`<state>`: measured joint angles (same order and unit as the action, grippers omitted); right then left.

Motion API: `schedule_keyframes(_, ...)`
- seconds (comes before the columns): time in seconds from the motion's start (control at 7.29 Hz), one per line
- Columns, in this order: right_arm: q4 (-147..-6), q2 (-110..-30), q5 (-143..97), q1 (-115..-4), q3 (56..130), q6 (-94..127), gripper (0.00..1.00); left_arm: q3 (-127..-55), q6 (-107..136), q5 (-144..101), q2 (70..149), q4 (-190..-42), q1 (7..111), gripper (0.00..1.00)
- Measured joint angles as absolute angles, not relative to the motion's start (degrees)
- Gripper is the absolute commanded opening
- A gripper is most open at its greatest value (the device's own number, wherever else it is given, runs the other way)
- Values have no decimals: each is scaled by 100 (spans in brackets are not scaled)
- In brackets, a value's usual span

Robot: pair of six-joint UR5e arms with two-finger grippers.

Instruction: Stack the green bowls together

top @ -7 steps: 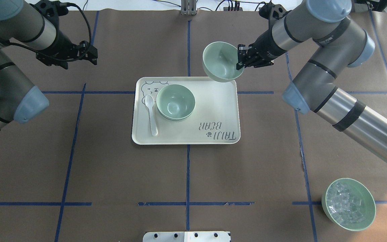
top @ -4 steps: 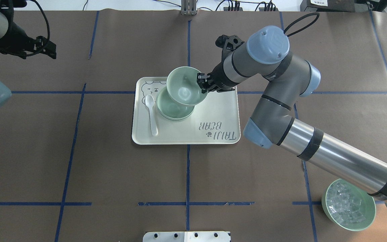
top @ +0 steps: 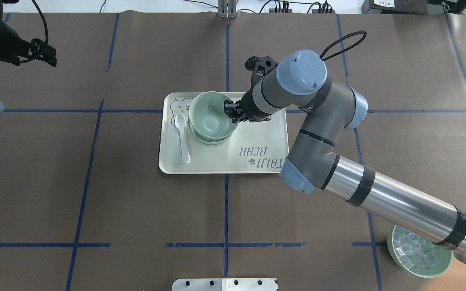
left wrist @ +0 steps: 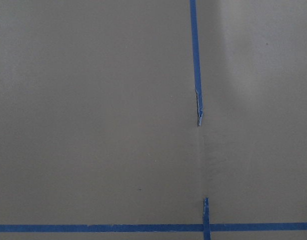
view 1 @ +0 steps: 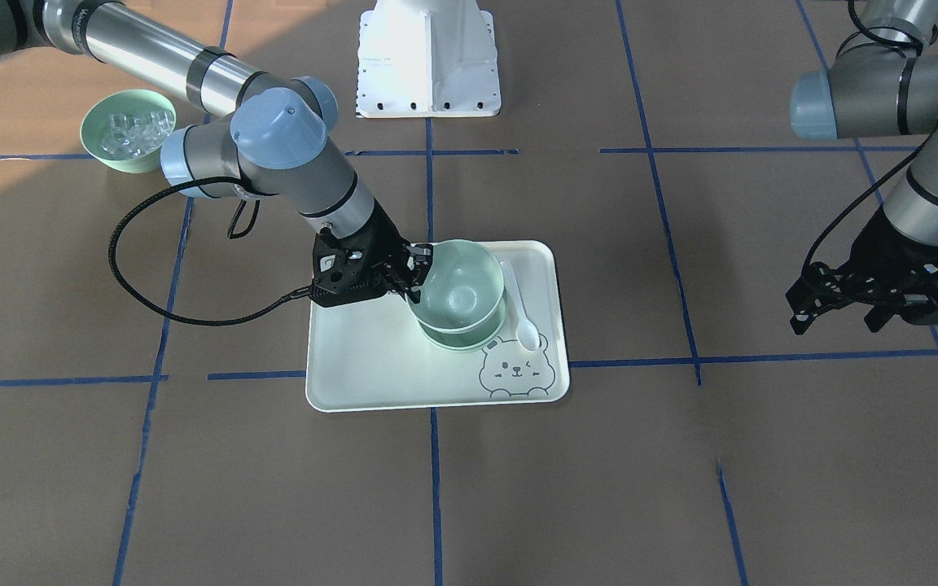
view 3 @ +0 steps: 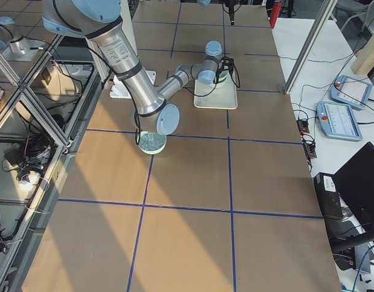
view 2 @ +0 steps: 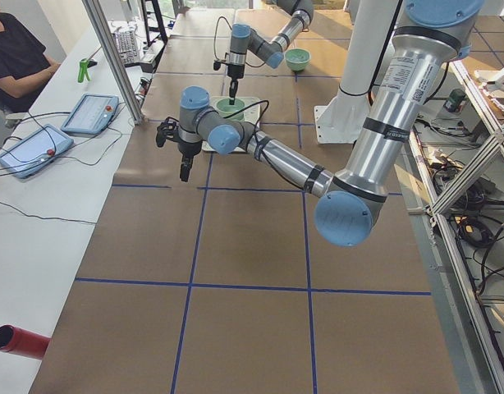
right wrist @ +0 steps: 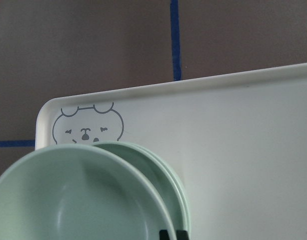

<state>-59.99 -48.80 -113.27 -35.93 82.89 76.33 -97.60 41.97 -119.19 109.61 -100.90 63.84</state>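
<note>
The placing step is in hand. The top bowl (top: 208,116) is held at its rim by the right gripper (top: 229,111), with one finger inside the wall and one outside. This bowl is over the lower bowls (top: 213,141), which stand on the tray (top: 257,133) beside the spoon (top: 183,137). In the right wrist view two rims are seen behind the held bowl, so the lower pile is judged to be two bowls already nested. The top bowl appears slightly tilted and shifted toward the far edge of the tray, and it is probably not yet fully seated.

For the next move, the bowl should be lowered and brought level until its wall sits inside the pile. Only then should the fingers be opened and the gripper lifted straight up, so that the pile is not dragged along.

The left gripper (view 1: 837,308) is kept well apart over the bare table (view 1: 681,456), with its fingers spread and nothing between them.
</note>
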Motion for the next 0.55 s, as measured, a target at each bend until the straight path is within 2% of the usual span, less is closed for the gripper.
schedule_keyframes(0.55, -6072, -4801, -11157, -3560, 8272, 7632, 0, -9745, 4192, -11918, 10960, -10090, 6389, 100)
